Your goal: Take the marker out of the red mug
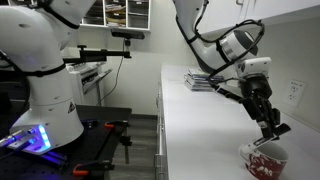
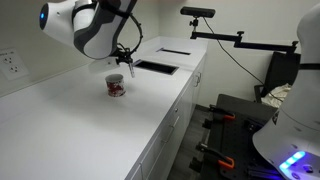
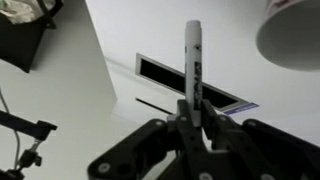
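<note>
The red mug (image 1: 265, 160) stands on the white counter, red with white patterning; it also shows in an exterior view (image 2: 117, 86). My gripper (image 1: 268, 126) hangs just above the mug, slightly to its side (image 2: 128, 68). In the wrist view the gripper (image 3: 193, 108) is shut on the marker (image 3: 193, 55), a thin stick with a pale tip and a dark printed body that sticks out beyond the fingers. The mug's pale rounded edge (image 3: 292, 35) shows at the top right of the wrist view, apart from the marker.
A dark rectangular opening (image 2: 158, 67) is set in the counter behind the mug, also in the wrist view (image 3: 165, 72). A flat pale stack (image 1: 200, 80) lies farther along the counter. The counter edge (image 2: 175, 100) drops to the floor. Wall outlets (image 1: 294, 92) are on the wall.
</note>
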